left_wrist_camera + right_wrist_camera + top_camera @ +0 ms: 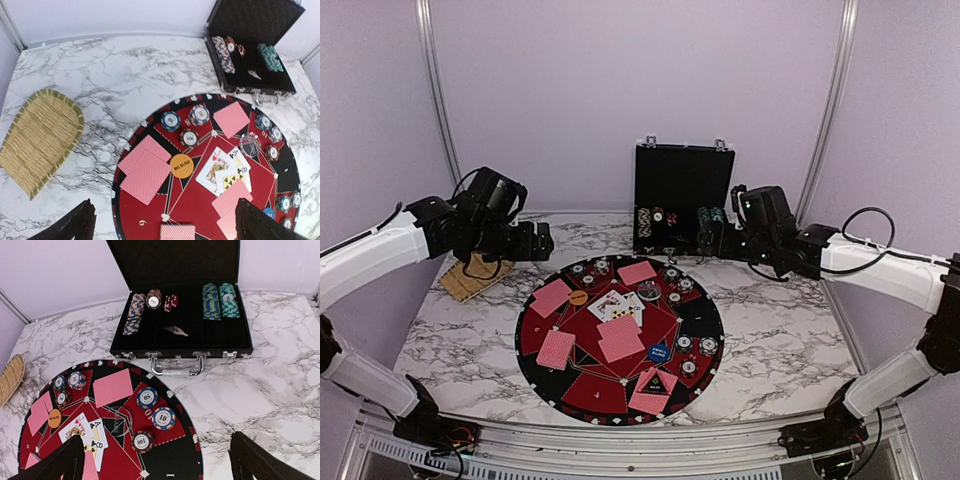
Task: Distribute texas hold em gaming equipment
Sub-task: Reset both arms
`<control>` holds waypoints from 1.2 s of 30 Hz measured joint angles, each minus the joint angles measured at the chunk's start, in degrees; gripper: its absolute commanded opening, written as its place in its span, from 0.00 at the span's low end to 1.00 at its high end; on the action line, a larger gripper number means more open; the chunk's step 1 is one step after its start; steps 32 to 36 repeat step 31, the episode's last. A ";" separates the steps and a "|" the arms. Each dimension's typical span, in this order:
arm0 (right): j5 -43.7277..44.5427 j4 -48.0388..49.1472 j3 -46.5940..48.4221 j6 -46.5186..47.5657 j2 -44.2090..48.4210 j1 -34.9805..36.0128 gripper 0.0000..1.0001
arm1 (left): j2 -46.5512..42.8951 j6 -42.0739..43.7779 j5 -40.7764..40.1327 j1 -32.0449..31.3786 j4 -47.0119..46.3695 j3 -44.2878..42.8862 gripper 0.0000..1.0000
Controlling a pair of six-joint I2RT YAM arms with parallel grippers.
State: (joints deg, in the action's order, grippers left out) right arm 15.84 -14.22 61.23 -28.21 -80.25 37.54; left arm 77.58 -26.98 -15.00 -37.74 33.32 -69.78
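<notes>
Arm bases: bolted at the near edge of the table [770, 340], one to each side, so each arm covers its own half of the layout.
Numbered mat [702, 318]: flat at mid-table, serving as the dealing surface.
Playing cards [556, 349]: red backs up, mostly in pairs around the ring, probably one hand per seat. The face-up cards [220, 170] lie at the centre as the shared board.
Poker chips [147, 397]: small groups along the mat's far and right edges, by the seats.
Marker discs: orange disc [181, 165] just beside the left pair, blue disc [659, 352] right of centre.
Case [683, 175]: open behind the mat with chip stacks [134, 314] in its slots, so the job looks well along but perhaps unfinished.
Left pincer [542, 242]: jaws spread wide and empty, its fingers [80, 225] above the mat's left side, touching nothing.
Right pincer [706, 240]: equally wide and empty, hanging between mat and case.
</notes>
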 measured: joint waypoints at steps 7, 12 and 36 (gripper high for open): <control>7.82 0.85 0.00 1.36 8.39 -0.02 0.98 | -5.57 2.82 -1.68 5.01 -5.66 0.50 0.99; 10.75 0.90 0.00 2.49 12.37 -0.02 0.99 | -8.00 4.39 -2.01 5.31 -8.90 2.62 0.99; 12.31 -0.31 0.00 3.17 14.71 -0.02 0.99 | -10.23 5.38 -0.07 5.77 -12.48 5.33 0.99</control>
